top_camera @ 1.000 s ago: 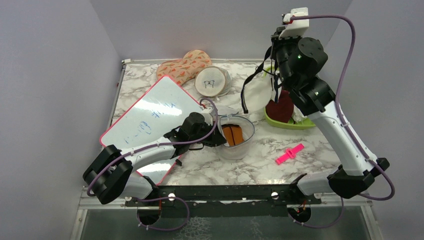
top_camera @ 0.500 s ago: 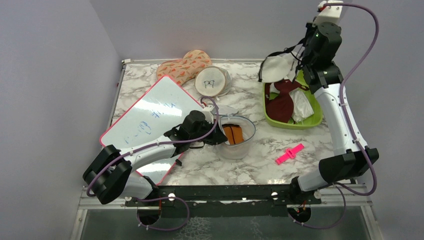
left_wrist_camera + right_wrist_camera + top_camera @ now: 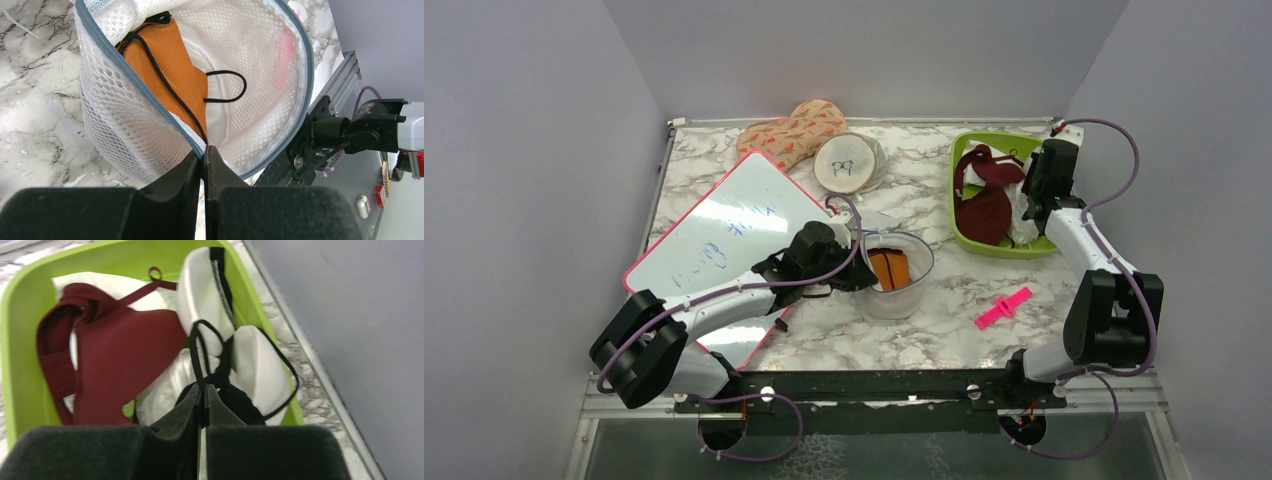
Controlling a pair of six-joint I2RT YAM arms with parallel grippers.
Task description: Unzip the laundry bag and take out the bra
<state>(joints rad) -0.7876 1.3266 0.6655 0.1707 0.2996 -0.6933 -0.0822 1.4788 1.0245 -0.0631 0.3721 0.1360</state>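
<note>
The laundry bag (image 3: pixel 916 284) stands open mid-table, white mesh with a grey-blue rim. The orange bra (image 3: pixel 890 268) with black straps lies inside it, also seen in the left wrist view (image 3: pixel 172 70). My left gripper (image 3: pixel 861 277) is shut on the bag's zip rim (image 3: pixel 150 97), its jaws pinched together (image 3: pixel 204 148). My right gripper (image 3: pixel 1030 200) is low over the green tray (image 3: pixel 961 150), shut (image 3: pixel 203 387) on a thin black strap (image 3: pixel 196 352) of a white padded garment (image 3: pixel 205 290) that lies in the tray.
A dark red garment (image 3: pixel 120 355) fills the tray's left part. A whiteboard (image 3: pixel 724 230) lies under my left arm. A beige round pouch (image 3: pixel 846 163) and an orange-patterned cloth (image 3: pixel 789 130) are at the back. A pink clip (image 3: pixel 1003 307) lies front right.
My right arm has come down from high above the table, carrying the white garment by its black strap into the green tray. The left arm and bag have not moved.
</note>
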